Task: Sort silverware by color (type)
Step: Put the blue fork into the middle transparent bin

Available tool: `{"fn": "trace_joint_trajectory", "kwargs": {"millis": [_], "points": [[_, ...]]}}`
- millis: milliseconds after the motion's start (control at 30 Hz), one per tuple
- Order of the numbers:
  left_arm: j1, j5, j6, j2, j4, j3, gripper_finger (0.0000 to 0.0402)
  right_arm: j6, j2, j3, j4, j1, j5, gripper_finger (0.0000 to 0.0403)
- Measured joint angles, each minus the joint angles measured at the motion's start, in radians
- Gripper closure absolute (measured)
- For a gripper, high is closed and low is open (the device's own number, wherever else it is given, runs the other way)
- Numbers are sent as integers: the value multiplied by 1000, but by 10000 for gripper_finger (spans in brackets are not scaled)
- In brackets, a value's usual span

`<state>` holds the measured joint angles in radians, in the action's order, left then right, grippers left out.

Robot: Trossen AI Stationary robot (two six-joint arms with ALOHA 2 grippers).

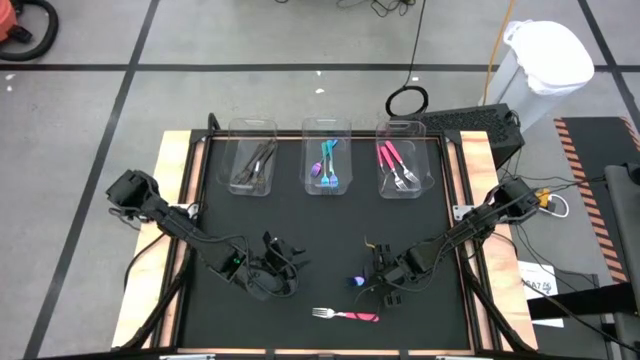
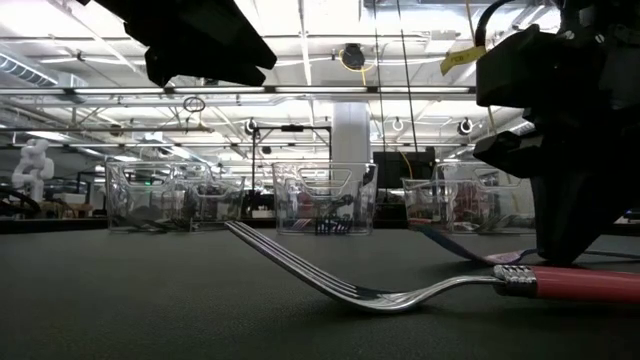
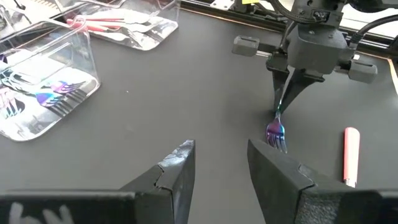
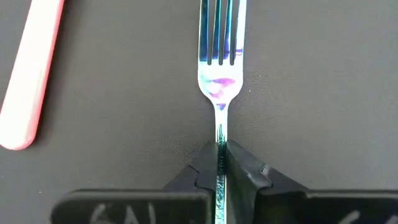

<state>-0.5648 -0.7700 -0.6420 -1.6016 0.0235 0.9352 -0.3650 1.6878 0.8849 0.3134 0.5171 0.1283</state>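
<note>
Right gripper (image 4: 219, 163) pinched on iridescent fork (image 4: 219, 56) by its neck — ready to lift; left gripper (image 3: 219, 168) half-open, idle — pink fork (image 1: 345, 315) waiting.

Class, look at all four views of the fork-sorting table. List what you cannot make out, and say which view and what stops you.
- Blue fork handle: right wrist view, hidden between the right claw's shut fingers.
- Pink fork handle end: low view, cut off by the picture's edge.
- Fork count in the left bin: high view, too small and overlapping.
- Right claw in the low view: blocked by its own dark arm.
- Left claw: empty, nothing hidden.
</note>
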Motion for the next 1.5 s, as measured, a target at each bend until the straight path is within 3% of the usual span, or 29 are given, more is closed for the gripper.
{"fn": "trace_joint_trajectory", "kwargs": {"millis": [567, 900, 1200, 1333, 1500], "points": [[0, -18, -7, 0, -46, 0, 253, 143, 6, 99, 36, 0, 37, 386], [0, -149, -19, 0, -204, 0, 253, 218, 4, 278, 206, 0, 257, 387], [0, -169, -110, 0, -253, 0, 253, 280, 3, 420, 299, 2, 426, 387], [-3, -169, -111, 0, -252, 0, 231, 304, 2, 441, 309, 2, 479, 387], [-7, -170, -113, 0, -253, 0, 167, 329, 2, 442, 325, 1, 505, 387]]}}
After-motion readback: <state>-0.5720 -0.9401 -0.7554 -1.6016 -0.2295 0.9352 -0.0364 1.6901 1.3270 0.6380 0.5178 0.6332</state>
